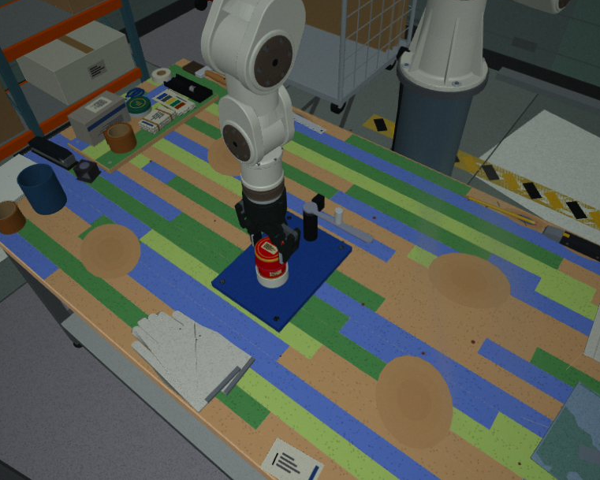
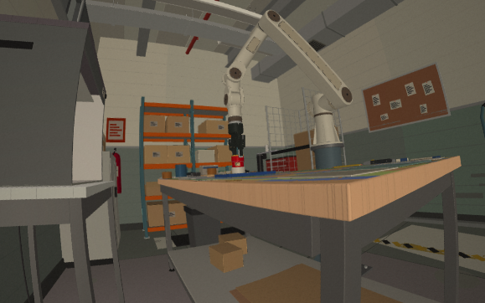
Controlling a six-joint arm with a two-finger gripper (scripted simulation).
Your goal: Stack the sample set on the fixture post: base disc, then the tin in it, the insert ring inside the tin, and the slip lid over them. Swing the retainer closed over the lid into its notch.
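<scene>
In the middle of the striped table lies the dark blue fixture plate (image 1: 282,272). A white base disc (image 1: 272,281) sits on it. The red tin (image 1: 270,262) (image 2: 237,163) stands upright in the disc. A black retainer post (image 1: 311,227) stands at the plate's back edge. The grey retainer arm (image 1: 340,223) reaches away from the plate, swung aside. I cannot make out the insert ring or the slip lid. My gripper (image 1: 271,243) (image 2: 236,154) comes straight down over the tin and is closed around its upper part.
A tray (image 1: 150,114) of small boxes and tape rolls lies at the back left. A blue cup (image 1: 42,188) and a brown tape roll (image 1: 5,217) sit at the left edge. White gloves (image 1: 193,355) lie at the front edge. Papers lie at the right end.
</scene>
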